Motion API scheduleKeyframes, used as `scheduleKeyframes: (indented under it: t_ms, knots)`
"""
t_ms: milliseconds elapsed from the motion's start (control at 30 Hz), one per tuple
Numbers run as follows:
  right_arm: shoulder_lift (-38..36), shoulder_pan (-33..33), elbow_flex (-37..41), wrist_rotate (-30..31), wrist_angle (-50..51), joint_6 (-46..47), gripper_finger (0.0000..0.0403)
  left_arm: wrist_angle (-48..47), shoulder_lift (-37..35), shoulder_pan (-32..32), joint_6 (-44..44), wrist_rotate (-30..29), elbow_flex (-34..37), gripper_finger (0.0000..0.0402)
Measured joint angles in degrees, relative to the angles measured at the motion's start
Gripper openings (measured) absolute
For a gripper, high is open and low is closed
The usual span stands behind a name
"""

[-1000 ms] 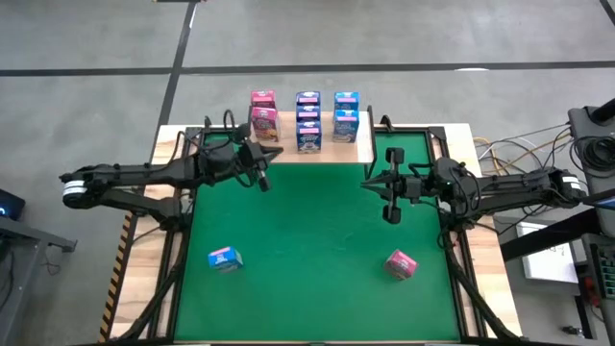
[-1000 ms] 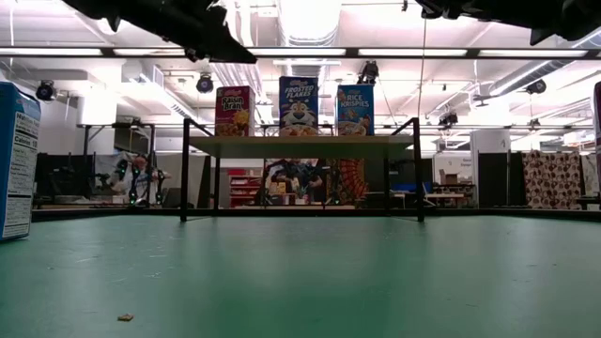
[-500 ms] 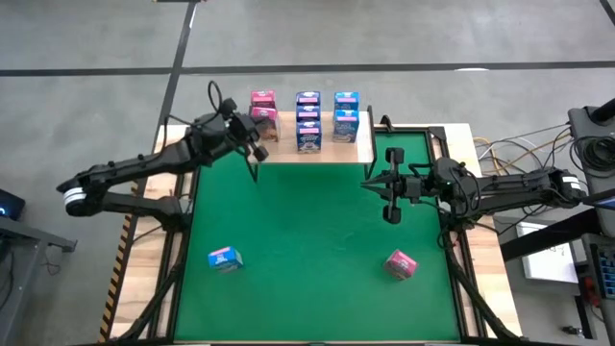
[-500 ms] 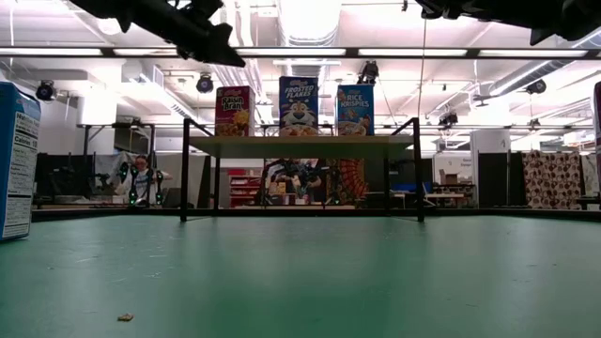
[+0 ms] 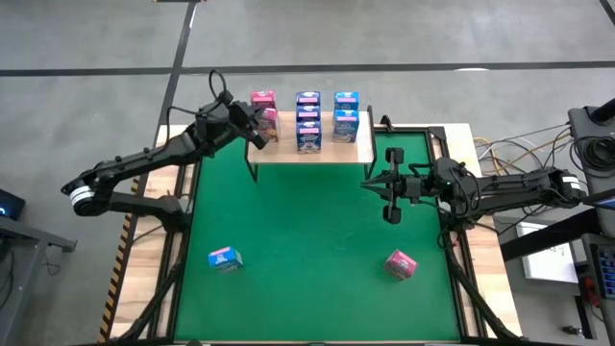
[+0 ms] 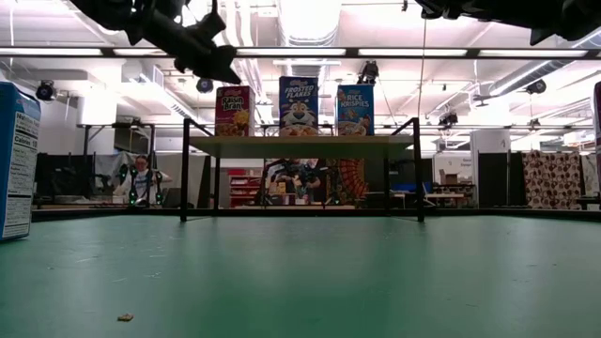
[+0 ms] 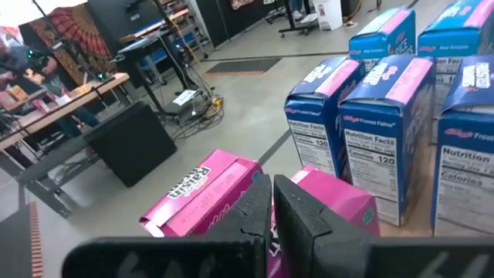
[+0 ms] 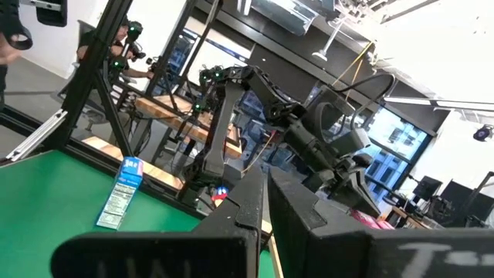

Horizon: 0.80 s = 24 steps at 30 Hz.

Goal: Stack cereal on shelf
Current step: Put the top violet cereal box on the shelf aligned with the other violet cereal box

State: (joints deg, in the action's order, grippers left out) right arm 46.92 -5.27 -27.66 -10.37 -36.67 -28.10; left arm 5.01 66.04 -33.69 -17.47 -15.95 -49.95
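Observation:
The shelf [image 5: 317, 150] is a light-wood plank on black legs at the mat's far edge. Several cereal boxes stand on it: two pink [image 5: 263, 100] [image 7: 202, 194] at its left end, blue ones [image 5: 307, 119] [image 7: 382, 108] in the middle and on the right. A blue box [image 5: 224, 258] and a pink box [image 5: 401, 263] lie loose on the green mat. My left gripper [image 5: 254, 123] [image 7: 272, 207] is shut, right at the pink boxes on the shelf's left end. My right gripper [image 5: 370, 183] [image 8: 262, 202] hangs shut above the mat's right side, holding nothing. My left gripper comes nearly level from the table's left at the two pink boxes [image 7: 324, 193] on the shelf's left end. Its shut fingertips [image 7: 297, 210] stand close before the gap between them. Whether they touch a box I cannot tell.
The green mat [image 5: 307, 250] lies open between the arms. In the low view a blue box [image 6: 17, 160] stands at the left edge and the shelf [image 6: 300, 143] spans the middle on black legs. Cables and equipment sit off the table's right side.
My left gripper has swung from above the mat's far left toward the table's far edge, rising slightly, to the shelf's left end beside the pink boxes. It has stayed shut.

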Motion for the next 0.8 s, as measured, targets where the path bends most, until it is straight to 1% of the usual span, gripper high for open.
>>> scheduleKeyframes:
  t_ms: [333,433,500,600,633,800]
  knots:
    - [0.0,0.0,0.0,0.0,0.1,-0.1,0.0012,-1.8,-0.1,0.0,6.1,-0.2,0.0,0.0000]
    - [0.0,0.0,0.0,0.0,0.1,-0.2,0.0012,-1.3,-0.1,0.2,6.5,0.0,0.0,0.0000]
    - [0.0,0.0,0.0,0.0,0.1,-0.2,0.0012,-0.3,-0.1,0.9,6.5,1.6,0.0,0.0000]
    - [0.0,0.0,0.0,0.0,0.1,-0.2,0.0012,2.1,-0.2,2.2,8.2,6.4,0.0,0.0000]
    - [0.0,0.0,0.0,0.0,0.1,-0.2,0.0012,2.8,0.0,2.8,8.9,7.2,0.0,0.0000]
    - [0.0,0.0,0.0,0.0,0.1,0.0,0.0012,3.9,1.1,5.7,10.7,7.5,0.0,0.0000]
